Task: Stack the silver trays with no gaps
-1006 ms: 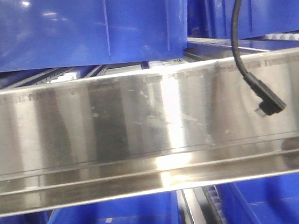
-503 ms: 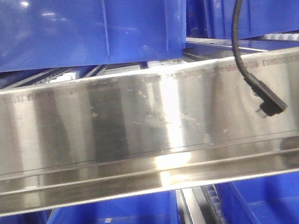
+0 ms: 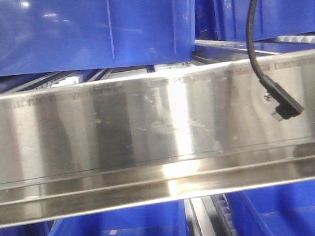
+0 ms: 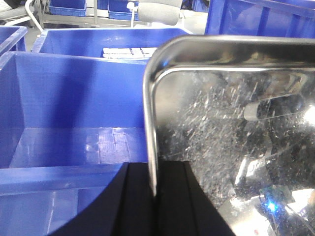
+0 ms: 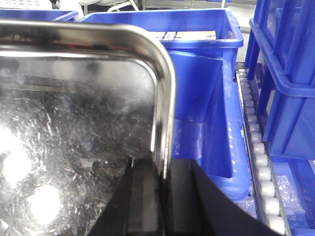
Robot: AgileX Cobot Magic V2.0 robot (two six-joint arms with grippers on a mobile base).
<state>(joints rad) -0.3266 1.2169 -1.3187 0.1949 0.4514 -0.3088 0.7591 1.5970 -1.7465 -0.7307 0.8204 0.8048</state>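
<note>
One silver tray is held between both grippers, its mirror-shiny, scratched inside facing the wrist cameras. In the left wrist view the silver tray fills the right half, and my left gripper is shut on its left rim, one black finger on each side of the rolled edge. In the right wrist view the same silver tray fills the left half, with my right gripper shut on its right rim. Neither gripper nor the tray appears in the front view. I see no other tray.
Deep blue bins sit beyond the tray: one on the left side, one on the right beside a white roller track. The front view shows a brushed-steel rail, blue bins above and below, and a dangling black cable.
In the front view the black cable's plug has swung slightly to the right. The rail and bins look the same.
</note>
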